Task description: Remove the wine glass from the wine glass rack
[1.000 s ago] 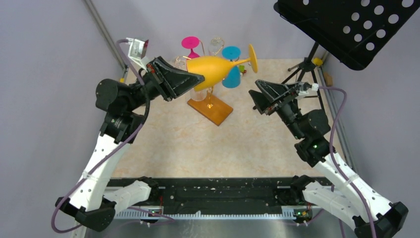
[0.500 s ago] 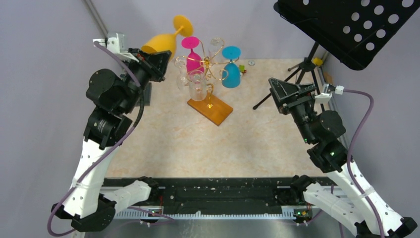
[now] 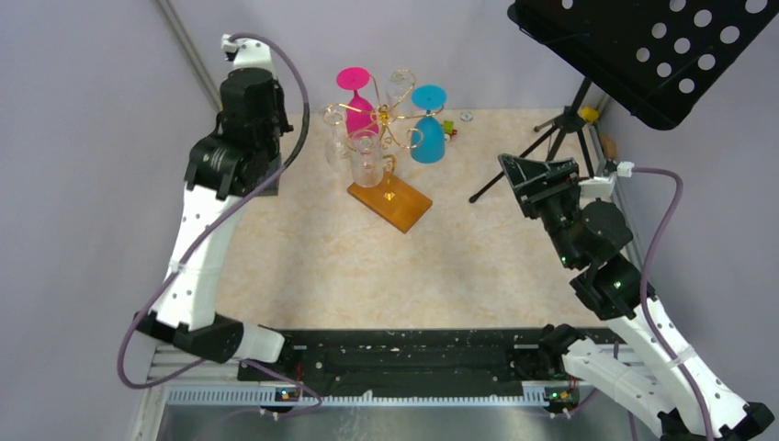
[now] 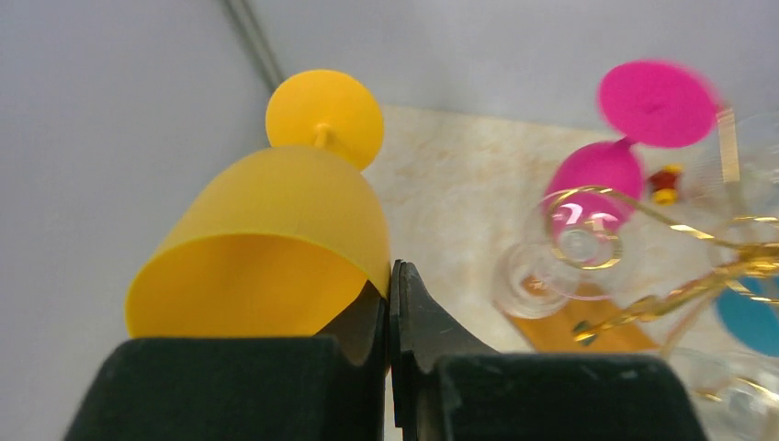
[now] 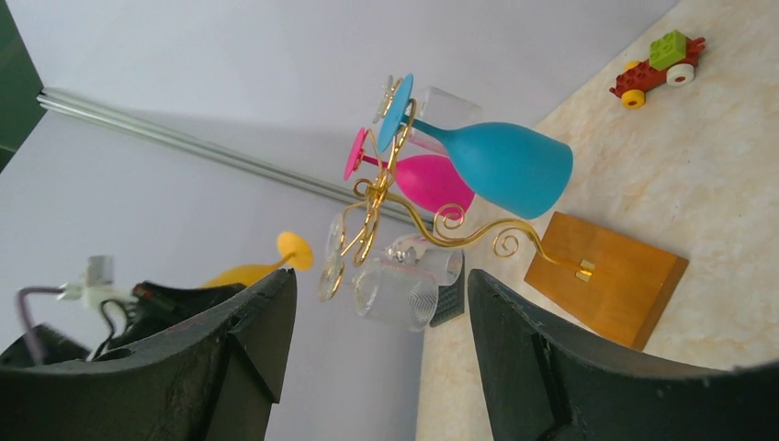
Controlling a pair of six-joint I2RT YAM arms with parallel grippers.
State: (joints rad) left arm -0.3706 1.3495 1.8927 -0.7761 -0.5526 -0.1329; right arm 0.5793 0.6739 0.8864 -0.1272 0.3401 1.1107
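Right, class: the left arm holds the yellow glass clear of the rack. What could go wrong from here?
1. The left tool pinches the yellow wine glass only by its rim, so it may slip or swing.
2. Its foot points toward the wall, seemingly close; it could knock.
3. Clear glasses hang on the wine glass rack beside it; a careless swing might hit them.

We see a beige marbled tabletop [image 3: 367,266]. A flat orange-brown wooden base [image 5: 606,276] rests on it just ahead of the right claw [image 5: 381,276]. A small red-and-green brick toy car [image 5: 657,60] lies farther beyond, and black tripod legs [image 3: 562,122] stand beside that claw.
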